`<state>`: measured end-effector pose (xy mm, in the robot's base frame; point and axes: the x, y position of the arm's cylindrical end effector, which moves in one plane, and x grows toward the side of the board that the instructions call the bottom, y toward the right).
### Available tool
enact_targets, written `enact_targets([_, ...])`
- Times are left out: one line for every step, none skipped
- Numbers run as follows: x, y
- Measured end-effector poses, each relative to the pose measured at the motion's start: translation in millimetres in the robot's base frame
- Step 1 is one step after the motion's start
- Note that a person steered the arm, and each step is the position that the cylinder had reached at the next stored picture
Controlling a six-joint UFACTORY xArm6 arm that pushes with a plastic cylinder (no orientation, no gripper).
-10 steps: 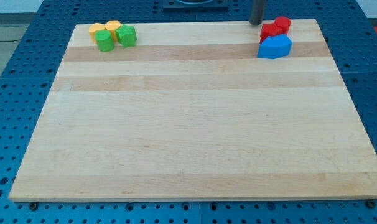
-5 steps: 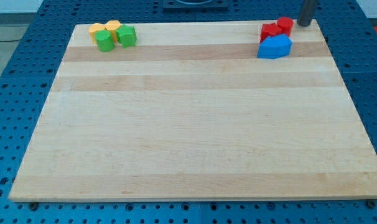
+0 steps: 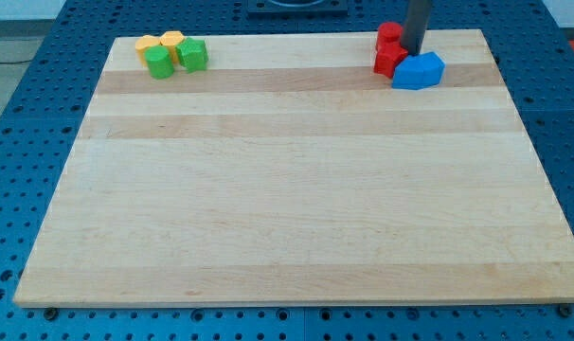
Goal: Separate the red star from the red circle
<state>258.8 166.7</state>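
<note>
red blocks sit at the view's top right of the wooden tabletop (image 3: 287,189); the red circle (image 3: 389,36) lies nearest the top edge, the red star (image 3: 389,61) touches it just below; my tip (image 3: 413,53) stands just to the view's right of both, against them, and right above the blue block (image 3: 419,71), whose shape i cannot make out; there is no pincer on this rod, so nothing opens or grips; the blue block touches the star's right side; at the top left, well apart, two green blocks (image 3: 158,62) (image 3: 193,55) and two yellow blocks (image 3: 150,44) (image 3: 172,40) huddle together; broad bare wood spreads below and to the left of the red pair; the top edge is close behind them
</note>
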Motion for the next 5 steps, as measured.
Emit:
enact_targets([19,-26])
enact_targets([18,-55])
enact_targets([0,-57])
enact_targets([-4,-77])
enact_targets([3,-107])
